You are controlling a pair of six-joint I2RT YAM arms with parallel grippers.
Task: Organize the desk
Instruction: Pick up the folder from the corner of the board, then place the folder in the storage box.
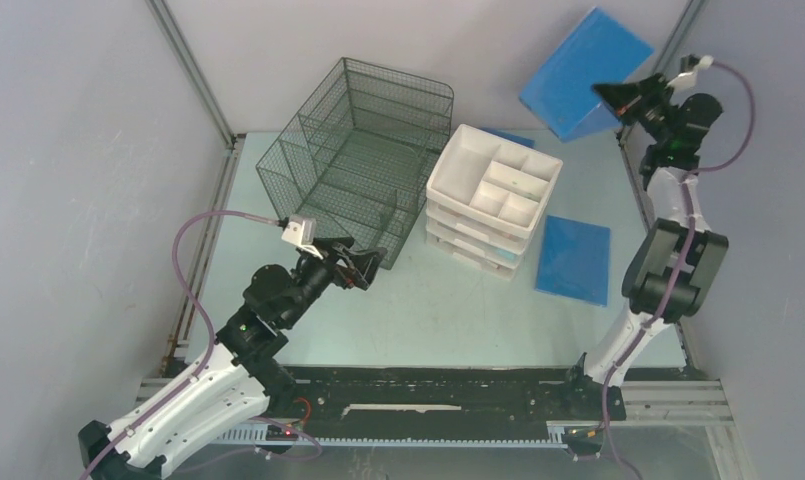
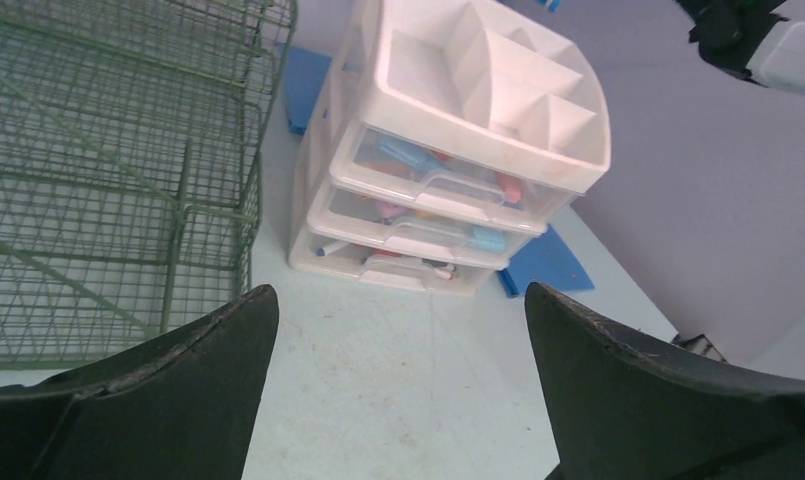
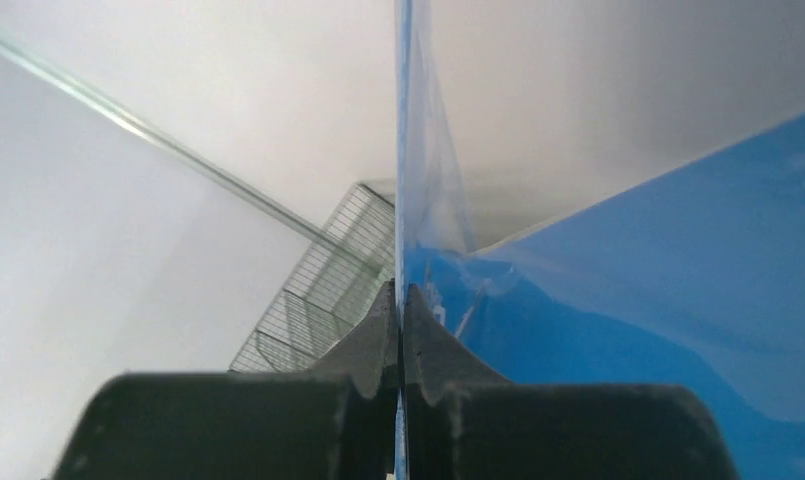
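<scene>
Right gripper (image 3: 399,305) pinching blue folder (image 1: 588,70), left gripper (image 2: 400,295) wide, seemingly empty

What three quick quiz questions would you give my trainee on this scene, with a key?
1. True or false: the left gripper is shut.
2. What does the right gripper hold in the air? A: a blue folder. B: a mug. C: a stapler.
3. How many drawers does the white drawer unit have under its top tray?
Key: 1 false, its jaws stand wide open; 2 A; 3 three.
</scene>
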